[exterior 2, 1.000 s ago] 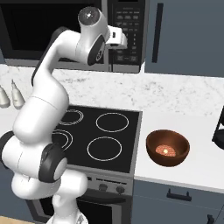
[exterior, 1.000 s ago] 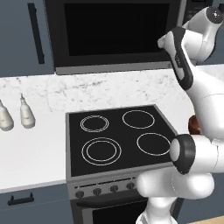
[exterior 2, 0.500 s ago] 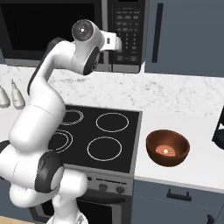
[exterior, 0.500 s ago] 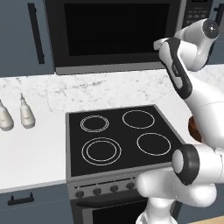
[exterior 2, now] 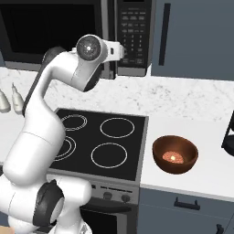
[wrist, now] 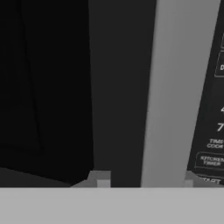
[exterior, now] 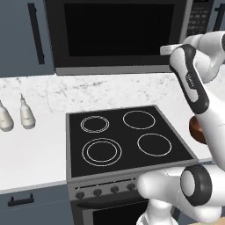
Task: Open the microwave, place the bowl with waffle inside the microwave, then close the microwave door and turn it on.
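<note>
The pincer straddles the grey steel edge of the microwave door, fingertips apart either side, beside the keypad.

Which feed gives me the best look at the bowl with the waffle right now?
The right base view: the bowl sits whole on the counter to the right of the stove, with the waffle visible inside it. The left base view shows just a sliver of the bowl's rim behind the arm. The hand view faces the microwave door instead.
</note>
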{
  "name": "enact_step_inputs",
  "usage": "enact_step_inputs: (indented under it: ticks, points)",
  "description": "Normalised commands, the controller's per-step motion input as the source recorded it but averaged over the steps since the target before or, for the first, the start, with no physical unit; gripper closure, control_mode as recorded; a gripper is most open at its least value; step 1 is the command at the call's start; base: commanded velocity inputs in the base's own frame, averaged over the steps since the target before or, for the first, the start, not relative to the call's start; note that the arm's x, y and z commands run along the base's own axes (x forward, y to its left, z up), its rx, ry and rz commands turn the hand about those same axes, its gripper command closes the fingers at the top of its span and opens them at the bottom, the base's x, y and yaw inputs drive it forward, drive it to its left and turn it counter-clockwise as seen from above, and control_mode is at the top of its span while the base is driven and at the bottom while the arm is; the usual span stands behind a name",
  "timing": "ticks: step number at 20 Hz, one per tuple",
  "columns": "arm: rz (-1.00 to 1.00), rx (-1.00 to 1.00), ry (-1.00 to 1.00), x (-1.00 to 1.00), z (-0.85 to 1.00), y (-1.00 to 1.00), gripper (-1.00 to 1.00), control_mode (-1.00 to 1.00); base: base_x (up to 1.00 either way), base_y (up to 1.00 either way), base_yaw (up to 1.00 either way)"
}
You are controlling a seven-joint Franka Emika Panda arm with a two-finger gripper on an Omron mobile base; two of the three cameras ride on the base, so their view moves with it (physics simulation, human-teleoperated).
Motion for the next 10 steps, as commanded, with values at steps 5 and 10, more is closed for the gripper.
enact_step_inputs:
  ticks: [5, 10]
  points:
    - [0.00, -0.05, -0.01, -0.61, 0.43, 1.00, 1.00, -1.00, 0.00, 0.00, 0.00]
    - [0.00, -0.01, -0.03, -0.65, 0.49, 1.00, 1.00, -1.00, 0.00, 0.00, 0.00]
